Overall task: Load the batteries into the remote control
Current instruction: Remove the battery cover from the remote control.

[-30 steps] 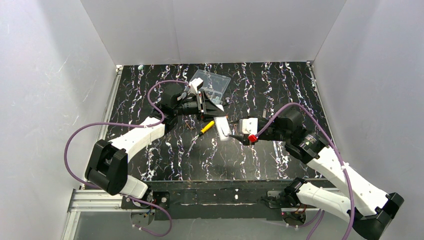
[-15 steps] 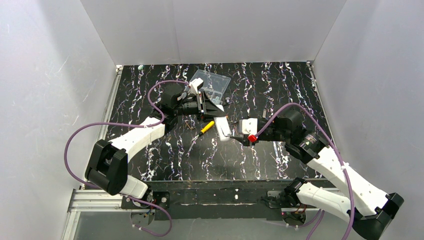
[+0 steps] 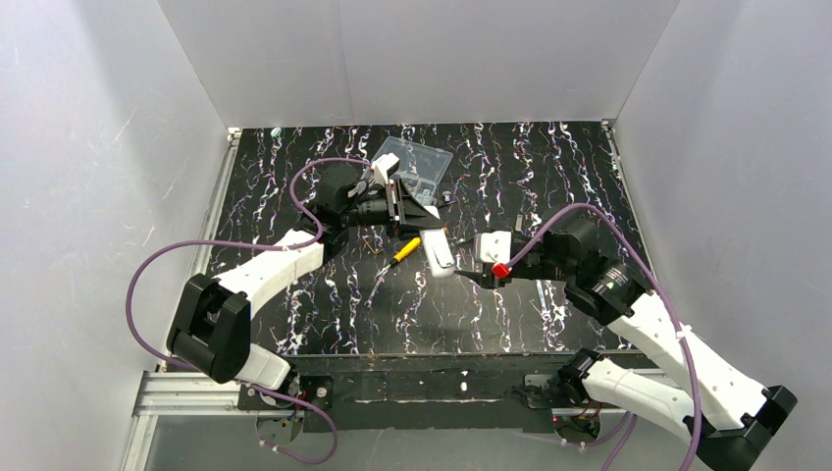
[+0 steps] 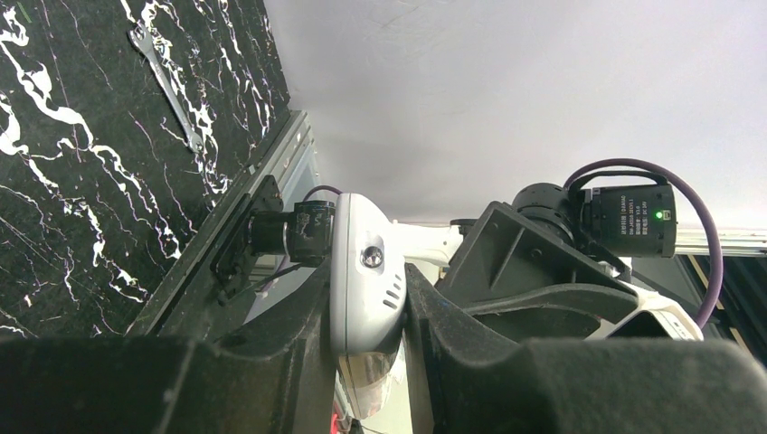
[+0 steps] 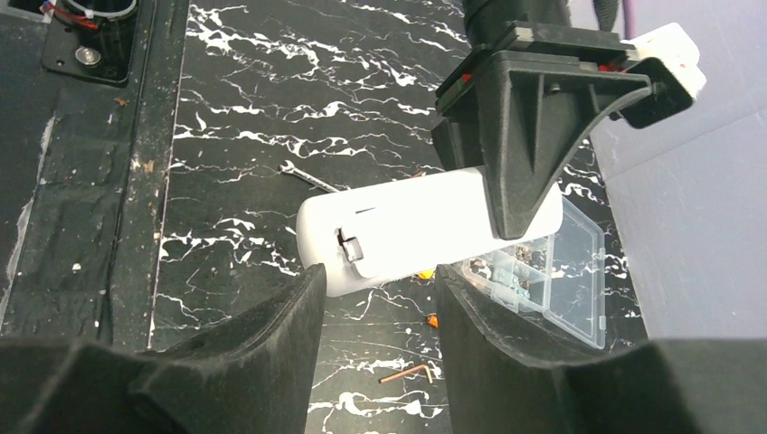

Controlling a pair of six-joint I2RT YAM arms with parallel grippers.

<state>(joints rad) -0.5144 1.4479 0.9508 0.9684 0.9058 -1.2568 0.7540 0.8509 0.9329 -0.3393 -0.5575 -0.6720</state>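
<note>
At mid-frame of the overhead view, the right gripper (image 3: 465, 267), spread wide and carrying nothing, is backing off rightward from the remote (image 3: 440, 257), which the left gripper (image 3: 429, 232) is keeping clamped, so no battery is likely going in yet.

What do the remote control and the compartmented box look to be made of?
Remote control: probably moulded plastic, going by its smooth matte white shell with rounded edges and a small moulded latch. Box: clear hard plastic, glossy, with small parts showing through its walls.
</note>
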